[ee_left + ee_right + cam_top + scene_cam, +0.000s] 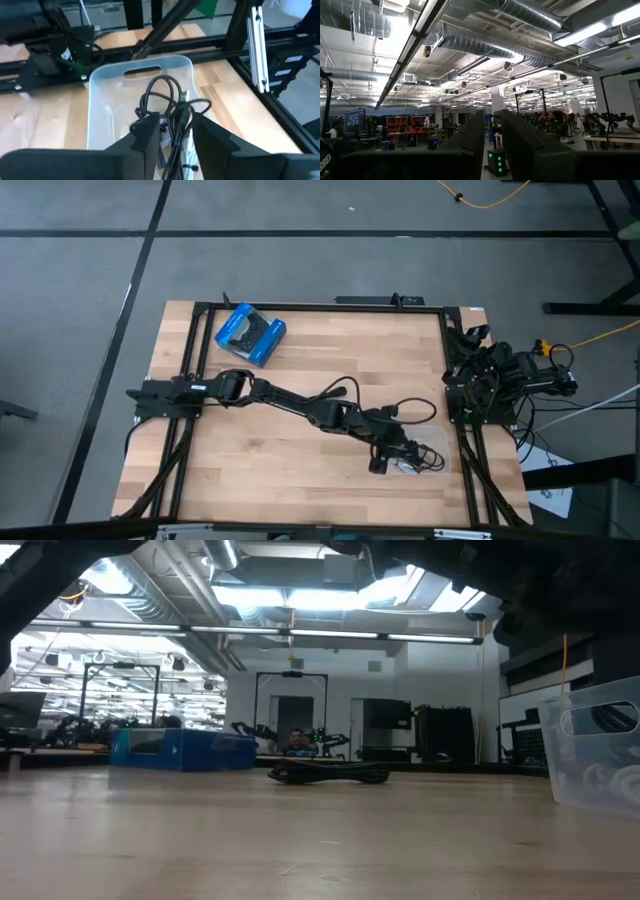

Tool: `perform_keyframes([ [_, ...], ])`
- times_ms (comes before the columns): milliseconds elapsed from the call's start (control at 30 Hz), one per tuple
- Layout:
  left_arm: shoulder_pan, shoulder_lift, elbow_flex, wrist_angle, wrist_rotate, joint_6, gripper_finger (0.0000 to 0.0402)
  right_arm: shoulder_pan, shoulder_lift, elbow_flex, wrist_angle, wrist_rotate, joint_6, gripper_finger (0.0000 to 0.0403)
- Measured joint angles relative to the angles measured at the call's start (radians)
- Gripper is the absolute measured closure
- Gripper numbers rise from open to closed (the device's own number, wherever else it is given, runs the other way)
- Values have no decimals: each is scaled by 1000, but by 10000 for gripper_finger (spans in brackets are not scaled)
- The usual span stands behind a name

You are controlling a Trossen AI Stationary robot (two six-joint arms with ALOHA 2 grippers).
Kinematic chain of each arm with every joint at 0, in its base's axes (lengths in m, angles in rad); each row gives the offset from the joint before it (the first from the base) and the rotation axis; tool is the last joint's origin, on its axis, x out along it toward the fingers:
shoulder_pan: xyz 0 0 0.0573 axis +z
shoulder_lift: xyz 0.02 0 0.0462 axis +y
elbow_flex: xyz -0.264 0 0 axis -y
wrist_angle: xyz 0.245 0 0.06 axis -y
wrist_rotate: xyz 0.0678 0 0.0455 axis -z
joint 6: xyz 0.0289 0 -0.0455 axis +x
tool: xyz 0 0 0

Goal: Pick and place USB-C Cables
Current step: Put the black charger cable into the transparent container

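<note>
My left gripper reaches across the table to the clear plastic tray near the right edge and is opening around a black USB-C cable. The cable's loops spread out ahead of the fingers, over the tray's floor. A silvery-grey cable lies in the tray below the fingers. Another black cable bundle lies on the table's middle. My right gripper is part open and holds nothing, parked at the table's right edge. My left gripper is letting go of the black cable between its two fingers, with a few strands running through the gap. The fingers come slanting down from the table's left side. The loops hang slack ahead of the fingers inside the tray; whether they rest on its floor I cannot tell.
A blue-and-black package lies near the table's far left corner and shows in the low view. The tray's wall stands at the right in the low view. A black frame edges the table. Bare wood lies along the near side.
</note>
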Motion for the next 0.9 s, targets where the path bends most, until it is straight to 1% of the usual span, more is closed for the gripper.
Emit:
perform_keyframes([
  [100,0,-2,0,-1,-31,10,282,0,0,0,-2,0,0,334],
  [167,1,-7,0,-34,-54,55,280,0,0,0,-8,1,0,334],
  [267,11,-56,-1,-150,-81,115,280,0,0,0,-25,1,0,334],
  [400,26,-144,4,-308,-167,119,280,0,0,0,-48,1,0,334],
  [500,38,-177,2,-427,-237,120,280,0,0,0,-55,2,0,334],
  [567,48,-210,-2,-530,-266,129,280,0,0,0,-54,3,0,334],
  [700,97,-262,2,-663,-286,129,280,0,0,0,-74,3,1,334],
  [800,147,-259,0,-755,-285,96,280,0,0,0,-107,3,1,334],
  [900,205,-259,0,-837,-223,41,280,0,0,0,-133,3,1,334],
])
